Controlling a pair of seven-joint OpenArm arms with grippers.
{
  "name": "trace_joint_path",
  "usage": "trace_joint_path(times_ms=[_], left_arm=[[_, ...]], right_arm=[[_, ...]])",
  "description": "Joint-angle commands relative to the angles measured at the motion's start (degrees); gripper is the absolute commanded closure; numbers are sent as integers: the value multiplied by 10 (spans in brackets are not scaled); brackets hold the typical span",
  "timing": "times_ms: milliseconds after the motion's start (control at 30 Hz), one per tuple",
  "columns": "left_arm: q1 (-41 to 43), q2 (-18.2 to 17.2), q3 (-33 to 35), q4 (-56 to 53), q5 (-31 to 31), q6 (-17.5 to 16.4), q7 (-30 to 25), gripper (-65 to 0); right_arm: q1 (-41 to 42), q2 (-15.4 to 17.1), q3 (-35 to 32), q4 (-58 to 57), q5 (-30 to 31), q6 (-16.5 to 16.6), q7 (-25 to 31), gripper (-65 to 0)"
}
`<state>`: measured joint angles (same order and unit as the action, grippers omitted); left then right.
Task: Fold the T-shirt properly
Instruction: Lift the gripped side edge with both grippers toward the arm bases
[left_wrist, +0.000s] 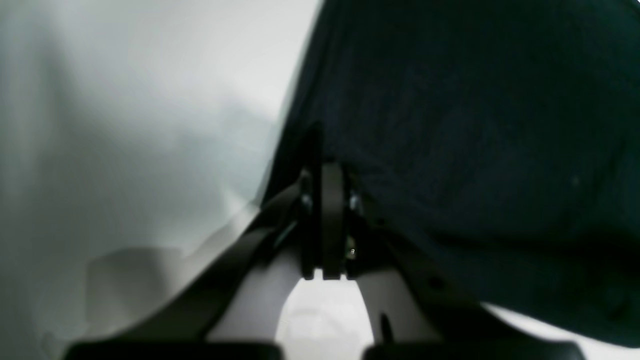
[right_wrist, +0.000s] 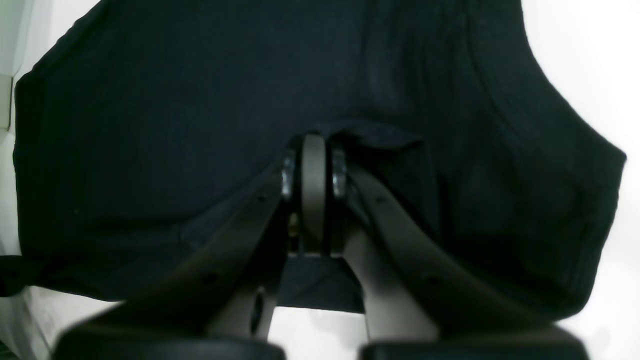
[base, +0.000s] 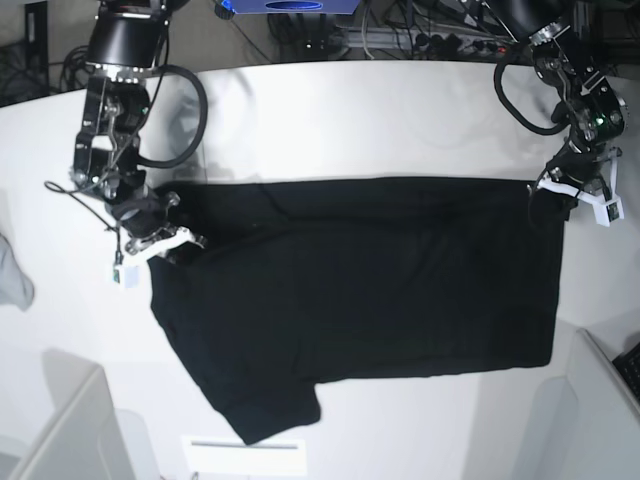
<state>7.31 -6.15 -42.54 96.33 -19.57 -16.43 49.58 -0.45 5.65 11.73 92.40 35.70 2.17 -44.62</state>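
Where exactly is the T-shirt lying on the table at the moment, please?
In the base view the T-shirt lies spread across the middle of the white table, held between the right gripper and the left gripper.

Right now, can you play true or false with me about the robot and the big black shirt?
1. The T-shirt is black. True.
2. The T-shirt is folded into a small neat square. False: it lies spread wide over the white table.
3. The left gripper is shut on the T-shirt's edge. True.
4. The right gripper is wide open above the table. False: it is shut, pinching the cloth.
5. Both arms hold the same side of the shirt. True: they hold opposite ends of that side.
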Motion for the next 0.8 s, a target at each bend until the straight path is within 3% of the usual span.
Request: trace_joint_path(times_ms=[0,200,367,767], left_arm=[[-12,-9,-1,9,-4,-1,-13,0],[-40,-10,-1,-24,20,0,-13,0],[-59,-6,-1,-28,83,-1,-13,0],[-102,-8,-1,-60,88,-1,-13,0]], right_arm=[[18,5,0,2,6,5,12,0],[67,19,-68,-58,6,3,17,0],[97,19,-73,-86,6,3,18,0],[116,23,-74,-125,5,3,40,0]])
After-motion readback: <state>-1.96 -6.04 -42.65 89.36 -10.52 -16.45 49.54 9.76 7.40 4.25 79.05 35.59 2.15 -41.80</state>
